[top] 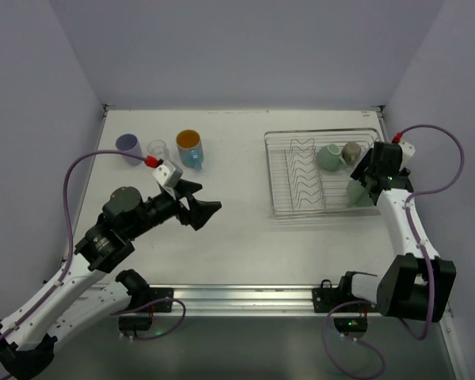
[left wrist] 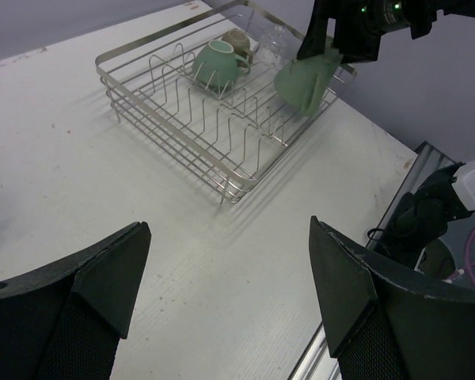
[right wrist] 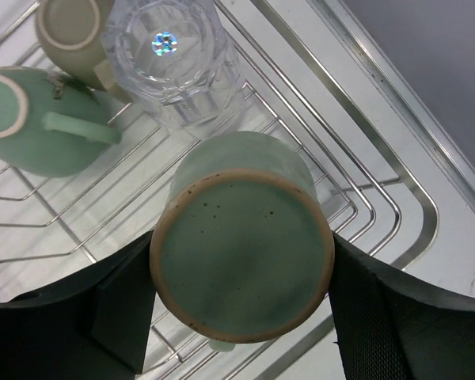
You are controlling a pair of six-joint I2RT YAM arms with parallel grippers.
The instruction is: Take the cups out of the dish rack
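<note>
Top view: the left gripper (top: 199, 207) hangs wide open above the table (top: 237, 245), well apart from the rack (top: 285, 182). The right gripper (top: 362, 190) grips a green cup (top: 355, 196) at the rack's near right corner. Left wrist: that cup is tilted over the rack's edge. Right wrist: both fingers (right wrist: 119, 309) press the cup's sides, with a glass (right wrist: 170, 55) just beside it.

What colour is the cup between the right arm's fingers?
The cup is pale green with a tan-edged base, clearest in the right wrist view.
</note>
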